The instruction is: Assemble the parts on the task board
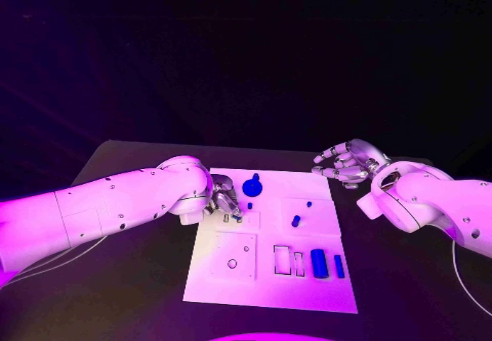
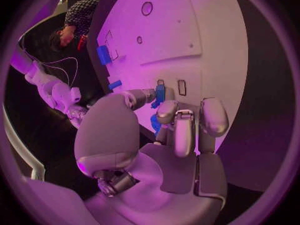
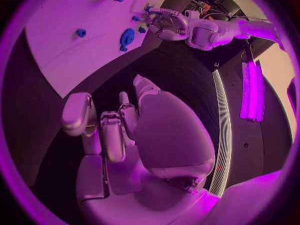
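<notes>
The white task board [image 1: 276,284] lies in the middle of the black table. My left hand [image 1: 224,199] hovers over its far left part and pinches a small blue part [image 2: 160,92] between thumb and a finger, right at a small slot [image 2: 160,82]. That part [image 1: 249,206] stands beside a round blue part [image 1: 252,187]. My right hand [image 1: 348,163] hangs off the board's far right corner, fingers loosely bent and holding nothing. Two small blue pegs [image 1: 308,204] [image 1: 295,221] stand mid-board. A thick blue cylinder [image 1: 319,263] and a thinner blue bar [image 1: 339,266] lie near the front.
Empty rectangular slots [image 1: 281,259] and a round hole [image 1: 232,263] mark the board's front half. Black table [image 1: 123,284] surrounds the board on both sides. A person sits beyond the table's edge [image 2: 75,20], touching nothing.
</notes>
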Controlling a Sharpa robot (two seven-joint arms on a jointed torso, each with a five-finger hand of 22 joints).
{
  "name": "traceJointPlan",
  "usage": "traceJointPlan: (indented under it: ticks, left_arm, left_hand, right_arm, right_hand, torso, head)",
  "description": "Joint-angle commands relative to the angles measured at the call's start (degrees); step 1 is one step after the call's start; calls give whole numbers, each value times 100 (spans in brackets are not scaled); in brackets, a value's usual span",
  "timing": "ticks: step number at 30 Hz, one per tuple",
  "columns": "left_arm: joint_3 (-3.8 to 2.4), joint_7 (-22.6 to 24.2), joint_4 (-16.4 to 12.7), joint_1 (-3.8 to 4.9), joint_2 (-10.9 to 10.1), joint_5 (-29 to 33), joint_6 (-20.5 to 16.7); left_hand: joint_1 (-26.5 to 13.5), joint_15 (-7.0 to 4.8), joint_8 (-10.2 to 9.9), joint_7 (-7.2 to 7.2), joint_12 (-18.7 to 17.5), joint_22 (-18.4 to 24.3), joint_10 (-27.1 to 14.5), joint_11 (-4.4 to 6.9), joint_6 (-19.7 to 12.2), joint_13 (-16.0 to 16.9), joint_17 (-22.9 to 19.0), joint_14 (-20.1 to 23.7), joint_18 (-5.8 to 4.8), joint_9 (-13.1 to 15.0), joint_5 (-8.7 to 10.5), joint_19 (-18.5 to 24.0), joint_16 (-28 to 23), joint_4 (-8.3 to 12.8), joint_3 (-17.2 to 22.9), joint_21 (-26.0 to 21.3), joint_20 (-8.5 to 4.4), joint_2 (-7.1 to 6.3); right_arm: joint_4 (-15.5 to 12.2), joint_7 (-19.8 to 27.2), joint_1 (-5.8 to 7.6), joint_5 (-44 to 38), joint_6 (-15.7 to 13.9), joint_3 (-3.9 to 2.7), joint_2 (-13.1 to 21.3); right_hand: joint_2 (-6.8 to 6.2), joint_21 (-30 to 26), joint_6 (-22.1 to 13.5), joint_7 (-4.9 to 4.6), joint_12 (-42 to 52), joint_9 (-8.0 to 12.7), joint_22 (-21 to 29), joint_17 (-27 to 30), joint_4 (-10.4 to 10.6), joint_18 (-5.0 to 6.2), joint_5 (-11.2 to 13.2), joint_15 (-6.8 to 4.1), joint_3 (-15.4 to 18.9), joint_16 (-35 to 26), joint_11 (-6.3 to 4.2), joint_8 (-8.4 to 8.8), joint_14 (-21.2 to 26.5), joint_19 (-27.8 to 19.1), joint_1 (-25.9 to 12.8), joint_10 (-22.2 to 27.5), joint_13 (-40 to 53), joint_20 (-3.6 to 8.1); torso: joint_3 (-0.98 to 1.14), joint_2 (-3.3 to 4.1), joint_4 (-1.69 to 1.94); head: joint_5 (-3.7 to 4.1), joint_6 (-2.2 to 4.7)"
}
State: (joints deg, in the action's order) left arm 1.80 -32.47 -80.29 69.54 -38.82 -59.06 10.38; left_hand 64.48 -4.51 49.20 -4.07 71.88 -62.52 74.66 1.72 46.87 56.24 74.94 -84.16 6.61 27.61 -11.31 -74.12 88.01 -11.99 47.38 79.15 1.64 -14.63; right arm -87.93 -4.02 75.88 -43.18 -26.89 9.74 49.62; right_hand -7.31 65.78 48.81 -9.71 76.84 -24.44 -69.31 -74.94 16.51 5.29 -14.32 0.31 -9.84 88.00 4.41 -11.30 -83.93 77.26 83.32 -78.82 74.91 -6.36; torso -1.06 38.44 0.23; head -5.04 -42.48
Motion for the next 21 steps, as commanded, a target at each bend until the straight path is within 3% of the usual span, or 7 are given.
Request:
traceJointPlan:
  ticks: [1, 21]
  left_arm:
    - [2, -43, -16, -2, 7, -32, 217]
    - [4, -103, -21, -2, 14, -38, 193]
  left_hand:
    - [-31, -36, 9, 189, -2, 1, 33, 8, 227, -5, 1079, -466, -110, 1027, 4, -44, 29, 614, 627, 33, 6, 27]
    - [-113, -44, -4, 201, -25, 11, 15, 17, 225, -38, 1053, -459, -109, 1030, 12, -40, 17, 569, 546, 25, -2, 27]
  right_arm:
    - [-7, 22, -3, -16, 79, 0, 1]
    - [11, 29, -4, -18, 80, 0, -11]
  right_hand:
    - [-2, -17, -7, 21, 10, -7, 2, -866, -6, 52, -9, -6, -24, -19, 9, -20, -457, 0, -71, -7, 18, 21]
    - [-6, -35, -18, 21, 2, -6, 16, -854, -14, 56, -10, -7, -37, -23, 9, -26, -455, -8, -71, 1, 8, 22]
  torso:
    - [2, 1, 1]
    - [2, 1, 0]
  head:
    - [-3, -7]
    - [-5, -12]
